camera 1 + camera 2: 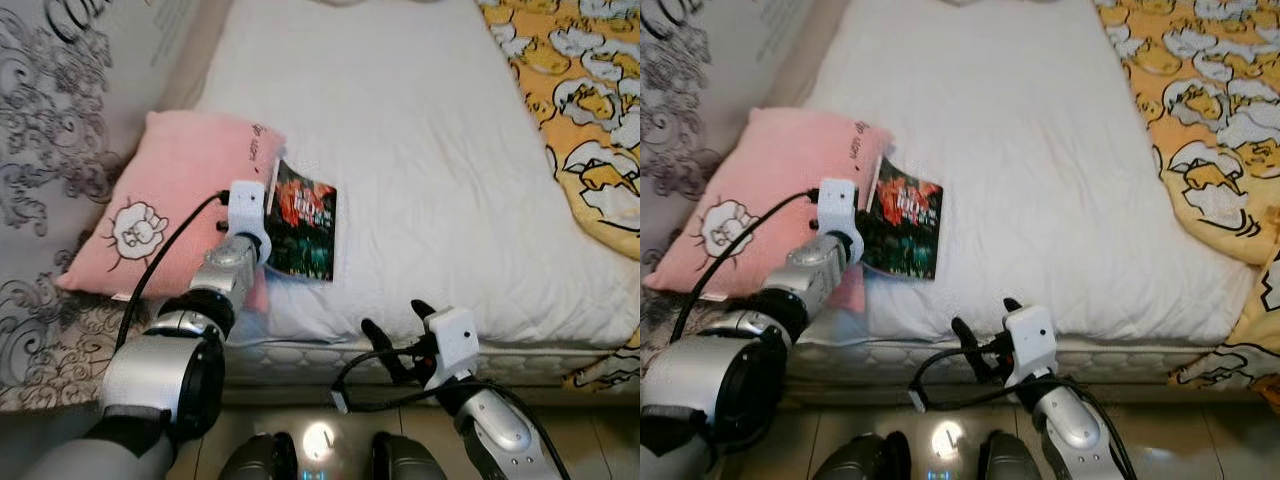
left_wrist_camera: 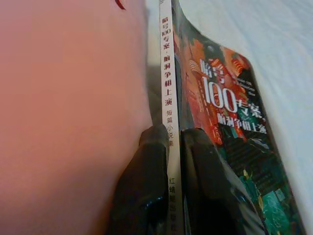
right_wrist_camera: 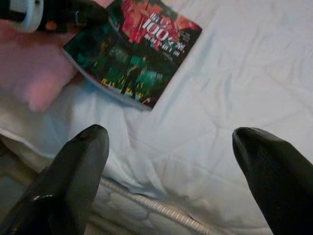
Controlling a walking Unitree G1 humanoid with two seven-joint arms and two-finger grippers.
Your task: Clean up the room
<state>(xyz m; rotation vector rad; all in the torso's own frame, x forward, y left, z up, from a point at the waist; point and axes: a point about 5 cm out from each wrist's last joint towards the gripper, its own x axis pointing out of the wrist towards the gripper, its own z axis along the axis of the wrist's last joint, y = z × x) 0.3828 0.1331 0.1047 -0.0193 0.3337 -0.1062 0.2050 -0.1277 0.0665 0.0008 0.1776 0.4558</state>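
Left claw [image 2: 168,147] clamps the book [image 1: 305,221] by its spine beside the pink pillow [image 1: 170,200]. Right claw [image 1: 398,335] hangs spread, empty. Best to lift straight up so the cover won't slip.

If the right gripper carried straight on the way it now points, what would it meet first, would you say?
Most likely the white mattress: the right gripper, jaws open, points at bare sheet just beside the book. Depth is hard to judge.
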